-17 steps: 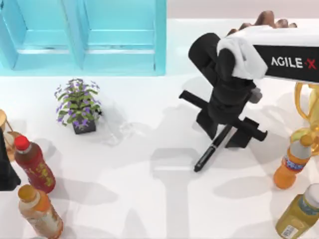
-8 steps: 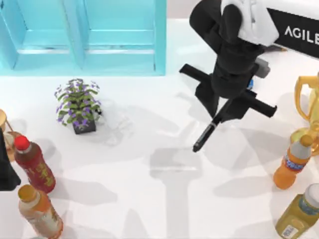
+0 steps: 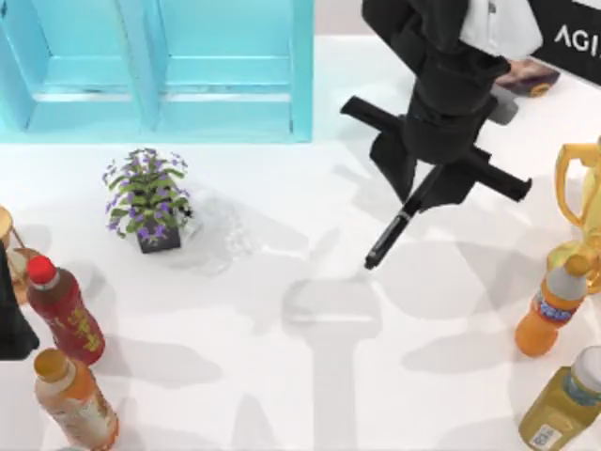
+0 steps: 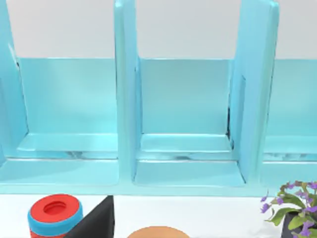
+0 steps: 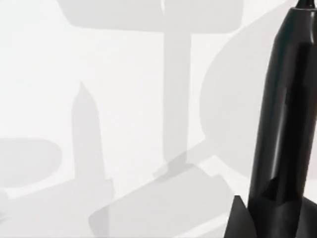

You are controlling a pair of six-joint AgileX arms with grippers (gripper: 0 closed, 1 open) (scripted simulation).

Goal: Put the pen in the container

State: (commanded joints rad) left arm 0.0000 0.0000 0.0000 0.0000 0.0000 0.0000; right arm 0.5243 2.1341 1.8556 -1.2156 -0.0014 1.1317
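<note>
Right gripper (image 3: pixel 427 193) is above the table (image 3: pixel 300 376), right of centre in the top view, in front of the right end of the blue container (image 3: pixel 225 70). Its fingers are closed on the upper end of the pen (image 3: pixel 390 240). The pen hangs slanted from the grip, free tip pointing down and toward the left, clear of the table surface; its shadow lies on the table below. In the right wrist view the pen (image 5: pixel 285 114) runs as a glossy black barrel out from between the fingers, with white table (image 5: pixel 99 99) and grey shadows behind it.

The pen is not in the container; it sits off the container's right front corner, well apart from the compartments.

Left arm (image 3: pixel 11 310) is parked at the left edge of the table. From these views I cannot tell whether its fingers are open or closed. The left wrist view faces the container (image 4: pixel 188 124) with its upright dividers and open compartments, a red bottle cap (image 4: pixel 55 210) close to the lens and part of the plant (image 4: pixel 297 208) at the side.

Other items: a potted plant (image 3: pixel 147 197) with purple flowers in front of the container, a red-capped bottle (image 3: pixel 64 310) and an orange bottle (image 3: pixel 75 399) at the left, an orange bottle (image 3: pixel 549 305) and a yellow-green bottle (image 3: pixel 563 404) at the right, and a gold trophy (image 3: pixel 582 202) on the right edge.
</note>
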